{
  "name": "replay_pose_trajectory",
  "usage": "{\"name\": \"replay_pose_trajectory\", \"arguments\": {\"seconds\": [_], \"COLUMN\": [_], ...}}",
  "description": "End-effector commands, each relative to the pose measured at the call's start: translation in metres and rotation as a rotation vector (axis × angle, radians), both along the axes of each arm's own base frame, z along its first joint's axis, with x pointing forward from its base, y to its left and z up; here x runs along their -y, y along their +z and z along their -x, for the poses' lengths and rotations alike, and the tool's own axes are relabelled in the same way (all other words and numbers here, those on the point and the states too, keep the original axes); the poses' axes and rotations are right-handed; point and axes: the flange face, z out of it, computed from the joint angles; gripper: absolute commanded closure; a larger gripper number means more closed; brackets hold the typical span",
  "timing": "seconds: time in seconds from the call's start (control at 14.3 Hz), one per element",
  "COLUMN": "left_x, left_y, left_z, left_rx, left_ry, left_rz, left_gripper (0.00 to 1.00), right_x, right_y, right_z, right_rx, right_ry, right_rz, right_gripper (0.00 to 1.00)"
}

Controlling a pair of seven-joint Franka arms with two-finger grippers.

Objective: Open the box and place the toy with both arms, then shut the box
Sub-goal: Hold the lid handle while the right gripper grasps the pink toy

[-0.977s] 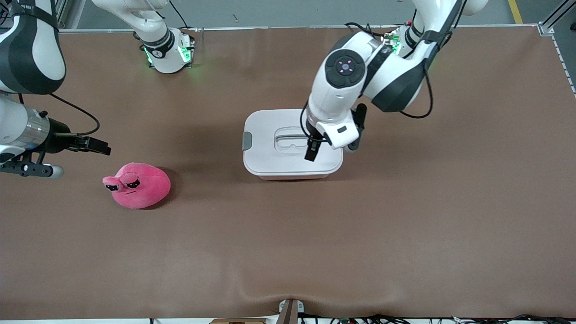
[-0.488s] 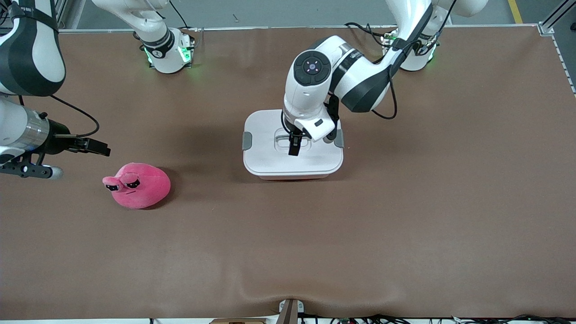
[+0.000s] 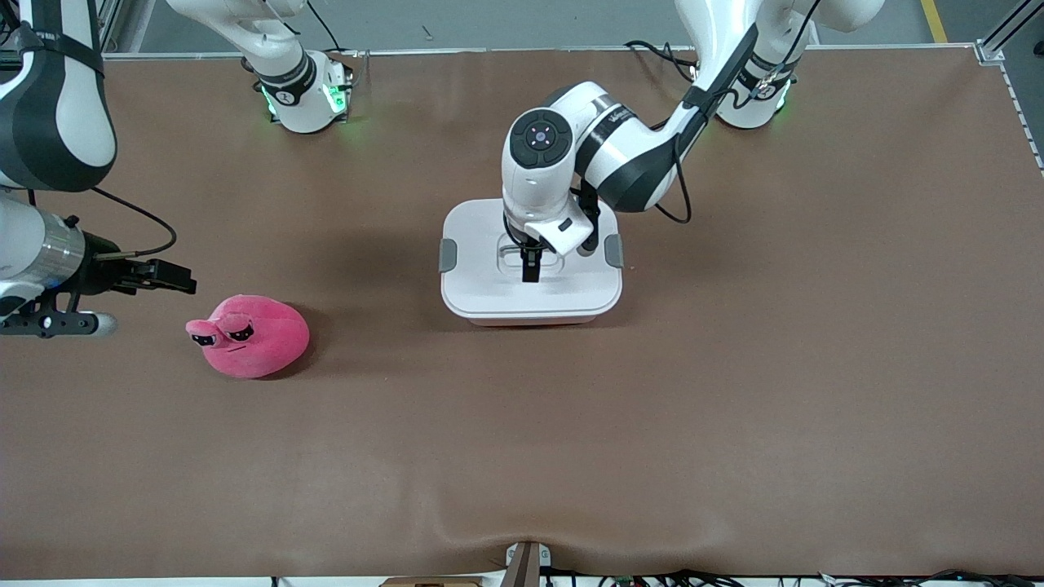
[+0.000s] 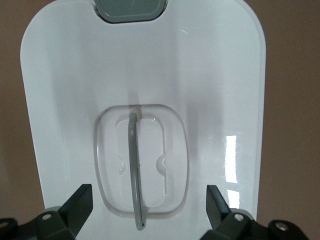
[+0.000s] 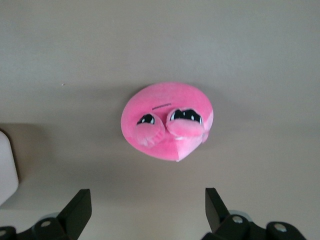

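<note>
The box (image 3: 481, 289) stands mid-table with its white lid on and grey clips (image 3: 448, 254) at both ends. My left gripper (image 3: 530, 267) is open just above the lid, its fingers (image 4: 80, 206) either side of the recessed clear handle (image 4: 135, 170), touching nothing. The pink plush toy (image 3: 249, 334) lies on the table toward the right arm's end. My right gripper (image 3: 181, 282) is open and empty in the air beside the toy. In the right wrist view the toy (image 5: 167, 120) lies ahead of the open right gripper (image 5: 146, 212).
The brown table mat (image 3: 734, 367) has a raised wrinkle at its edge nearest the front camera. A corner of the box (image 5: 6, 165) shows in the right wrist view. The arms' green-lit bases (image 3: 306, 94) stand along the table's farthest edge.
My left gripper has moved across the lid from the left arm's end to over the handle. My right gripper has dropped slightly. Box and toy have not moved.
</note>
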Motion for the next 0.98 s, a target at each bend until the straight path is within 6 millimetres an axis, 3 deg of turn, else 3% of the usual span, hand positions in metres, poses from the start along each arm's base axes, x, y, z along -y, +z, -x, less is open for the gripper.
{"name": "replay_pose_trajectory", "arguments": {"seconds": [0.0,0.07,0.14,0.21,0.28,0.35,0.63,0.7,0.91], "left_x": [0.001,0.000,-0.002,-0.002,-0.003,-0.003,0.003,0.002,0.002], "left_y": [-0.021,-0.029,-0.030,-0.028,-0.025,-0.022,-0.020,-0.020,-0.021], "left_z": [0.012,0.014,0.014,0.015,0.014,0.014,0.021,0.020,0.021], "left_rx": [0.036,0.046,0.048,0.055,0.057,0.060,0.066,0.074,0.073], "left_ry": [-0.005,-0.003,0.000,-0.005,-0.003,-0.002,-0.007,-0.004,0.000], "left_rz": [-0.012,-0.009,-0.011,-0.012,-0.010,-0.008,-0.012,-0.021,-0.030], "left_gripper": [0.00,0.00,0.14,0.37,0.51,0.57,0.61,0.72,0.91], "right_x": [0.021,0.022,0.021,0.020,0.021,0.021,0.005,0.001,-0.014], "right_y": [-0.006,-0.014,-0.018,-0.024,-0.028,-0.037,-0.059,-0.071,-0.108], "right_z": [-0.008,-0.010,-0.010,-0.010,-0.009,-0.010,-0.016,-0.016,-0.012], "right_rx": [0.009,-0.002,-0.009,-0.020,-0.030,-0.041,-0.013,0.003,0.047], "right_ry": [0.130,0.159,0.164,0.182,0.218,0.268,0.343,0.348,0.369], "right_rz": [-0.019,-0.022,-0.024,-0.027,-0.034,-0.043,-0.045,-0.041,-0.028], "right_gripper": [0.00,0.00,0.00,0.00,0.00,0.00,0.00,0.00,0.00]}}
